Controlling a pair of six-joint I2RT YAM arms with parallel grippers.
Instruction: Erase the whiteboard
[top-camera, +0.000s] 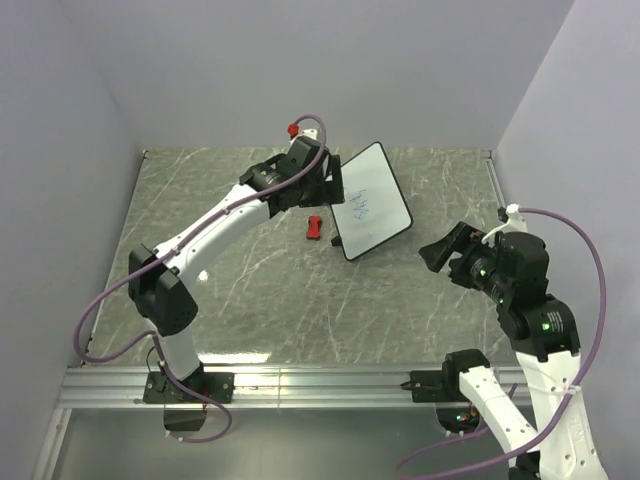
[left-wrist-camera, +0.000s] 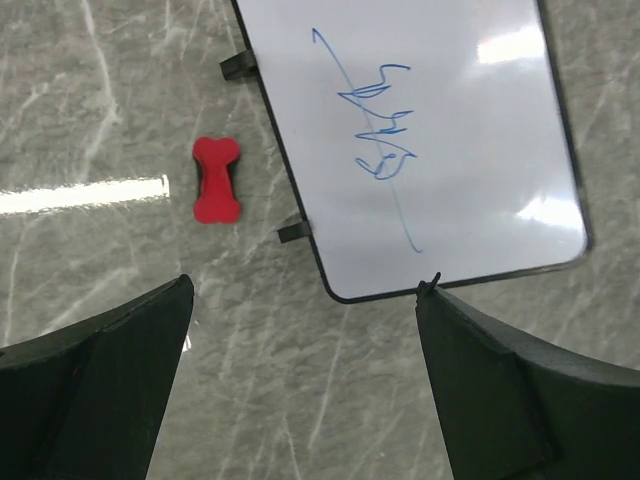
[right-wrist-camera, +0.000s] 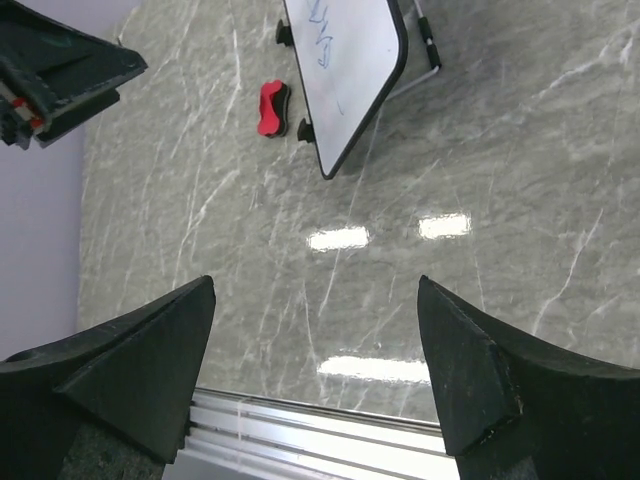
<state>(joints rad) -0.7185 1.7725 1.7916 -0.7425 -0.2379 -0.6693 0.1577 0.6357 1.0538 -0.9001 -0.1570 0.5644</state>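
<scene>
Here, whiteboard (top-camera: 370, 200) on grey marbled table (top-camera: 250, 305), pale walls (top-camera: 300, 70).

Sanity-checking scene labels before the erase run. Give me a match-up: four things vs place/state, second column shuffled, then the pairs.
1. whiteboard
2. red block
3. left gripper
4. right gripper

A. open, close by the board
B. carries blue scribbles
C. lies on the table beside the board's rim
D. open, well apart from the board, at the table's right side

Pairs: 1-B, 2-C, 3-A, 4-D
</scene>
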